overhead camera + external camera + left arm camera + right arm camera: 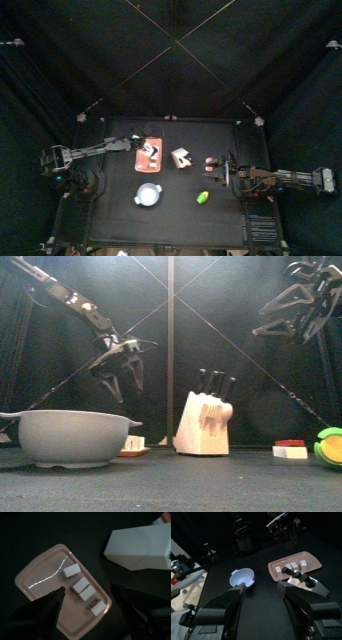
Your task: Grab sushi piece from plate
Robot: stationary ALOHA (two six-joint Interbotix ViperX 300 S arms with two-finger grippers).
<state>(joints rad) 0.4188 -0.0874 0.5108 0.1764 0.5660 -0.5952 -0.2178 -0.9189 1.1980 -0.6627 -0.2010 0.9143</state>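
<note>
risk sits in the crowding — the sushi piece [70, 571] heads a tight row on the plate [40, 577], the spread, empty left hand [85, 602] hovering above; a skewed descent could nudge neighbours or pinch two.

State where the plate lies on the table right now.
In the top view, the plate lies left of centre, beside the knife block, with the bowl nearer the front edge.
</note>
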